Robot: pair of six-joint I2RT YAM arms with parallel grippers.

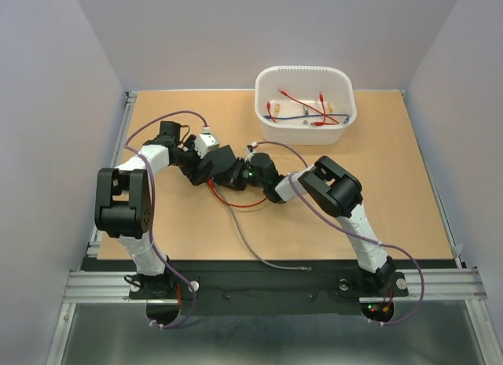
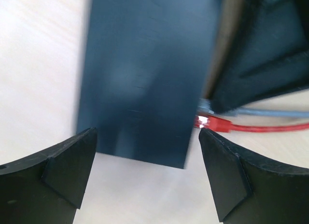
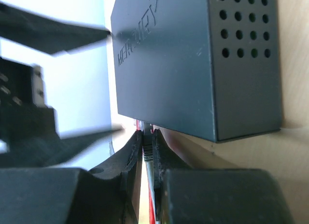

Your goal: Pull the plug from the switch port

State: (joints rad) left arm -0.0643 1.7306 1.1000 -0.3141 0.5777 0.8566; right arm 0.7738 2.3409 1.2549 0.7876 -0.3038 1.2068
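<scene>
Left gripper [image 2: 146, 137] is over the near end of the switch [image 2: 145, 74], jaws wide apart, one finger on each side of it. The switch lies flat on the tan table [image 1: 393, 192], mid-left, between the two grippers. Now the right gripper [image 3: 147, 143]: jaws pinched together on the grey plug [image 3: 147, 154], right at the box's port edge. Whether it's seated in the port, I can't tell. A red cable [image 2: 270, 127] runs out beside it. The white tub [image 1: 306, 134] sits well apart at the far side.
</scene>
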